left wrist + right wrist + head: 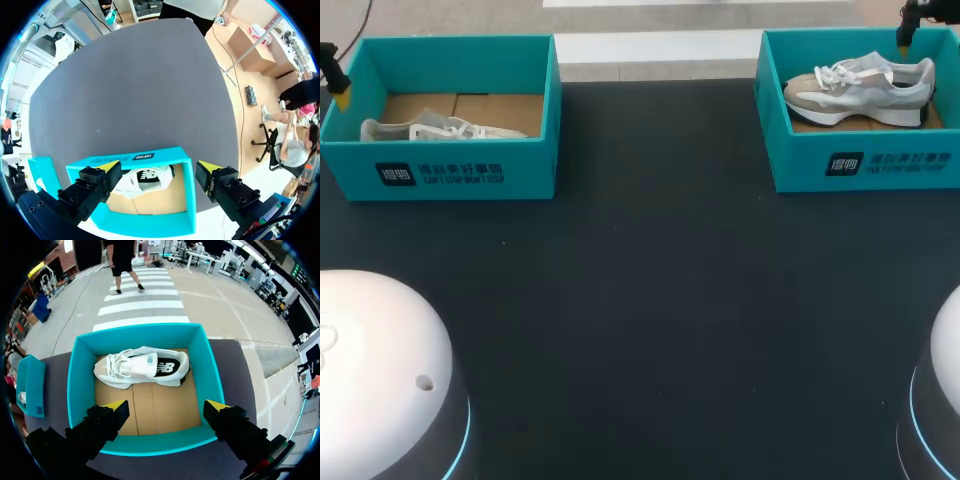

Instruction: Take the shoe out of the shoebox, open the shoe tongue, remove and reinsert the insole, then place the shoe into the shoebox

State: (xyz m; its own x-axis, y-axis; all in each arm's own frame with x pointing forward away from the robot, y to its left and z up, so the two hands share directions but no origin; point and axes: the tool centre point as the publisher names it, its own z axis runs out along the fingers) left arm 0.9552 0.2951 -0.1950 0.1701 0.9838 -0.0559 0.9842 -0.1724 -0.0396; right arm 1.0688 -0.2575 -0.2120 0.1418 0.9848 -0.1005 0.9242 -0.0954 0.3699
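Over the right shoebox [80, 385], the right gripper [167, 405] hangs open and empty, the white-and-beige sneaker [142, 367] lying ahead of it toward the far wall, long axis parallel to the line between its fingertips, while the left gripper [158, 166], also open, hangs over the left shoebox [187, 200].

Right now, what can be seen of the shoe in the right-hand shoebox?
The shoe is a white and beige sneaker with white laces, a thick white sole and a dark insole. It appears to stand upright on the cardboard floor of the right shoebox, close to the far wall. The open right gripper hovers above, apart from it.
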